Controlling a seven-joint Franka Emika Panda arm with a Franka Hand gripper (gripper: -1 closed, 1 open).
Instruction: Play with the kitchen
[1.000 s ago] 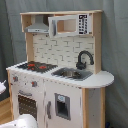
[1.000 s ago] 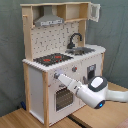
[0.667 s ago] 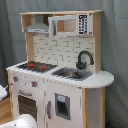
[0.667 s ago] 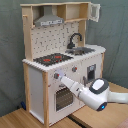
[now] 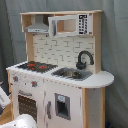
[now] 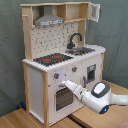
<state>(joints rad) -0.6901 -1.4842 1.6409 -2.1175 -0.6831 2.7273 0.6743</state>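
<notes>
In the second exterior view my gripper reaches left at the kitchen front, just beside the knobs above the oven door; finger state I cannot tell.

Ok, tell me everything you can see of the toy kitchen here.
The kitchen is a tall white and light-wood toy unit standing upright on a wooden tabletop before a grey curtain. It has a black-and-red stovetop, a black faucet over a grey sink, a range hood, knobs and a closed windowed oven door. The arm's tool reaches its front beside the knobs; contact is unclear.
</notes>
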